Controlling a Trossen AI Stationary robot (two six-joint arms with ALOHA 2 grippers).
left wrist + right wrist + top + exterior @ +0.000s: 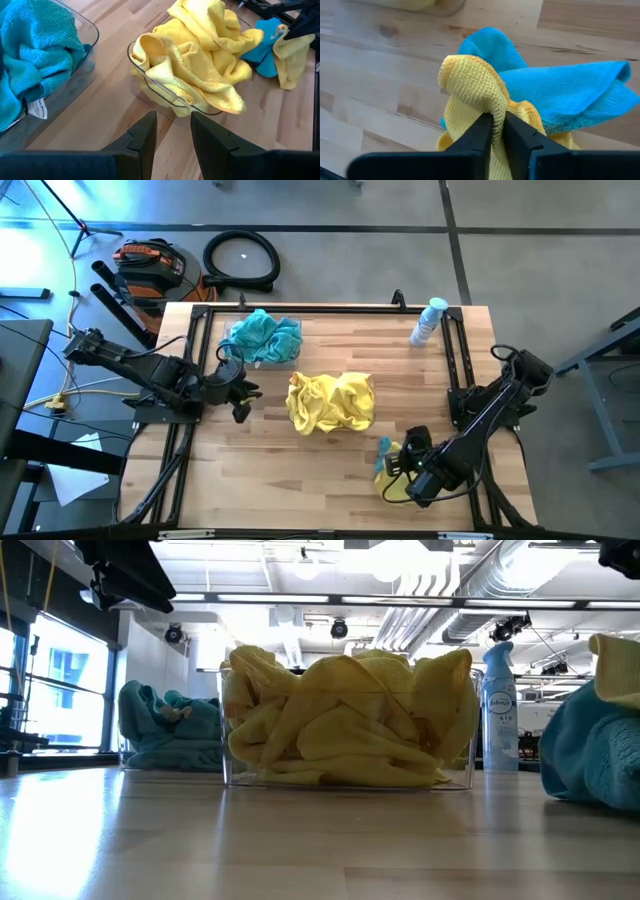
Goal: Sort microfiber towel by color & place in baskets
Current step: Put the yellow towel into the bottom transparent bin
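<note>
Towels are sitting in 3 places on the wooden table (330, 455). At the far left, teal towels (262, 337) are filling 1 clear plastic basket (86, 30). In the middle, yellow towels (331, 401) are heaping over the rim of a 2nd clear basket (348, 776), with 1 corner hanging outside its wall. Near the front right edge, a loose yellow towel (470, 90) and a loose blue towel (560, 95) are lying bunched together, touching each other.

The right gripper (498, 131) is reaching down over that loose pile, and its 2 dark fingers (520, 131) are pinching a raised fold of the yellow towel between them, the blue towel lying just behind the fold. The fingers are standing close together with only the cloth in the gap.

The left gripper (173, 131) is hovering above bare wood at the left side, between the teal basket and the yellow basket, pointing toward the yellow one. Its fingers are standing apart with a clear gap and holding nothing.

A clear spray bottle (428, 321) with a blue top is standing at the far right corner, well apart from both baskets.
</note>
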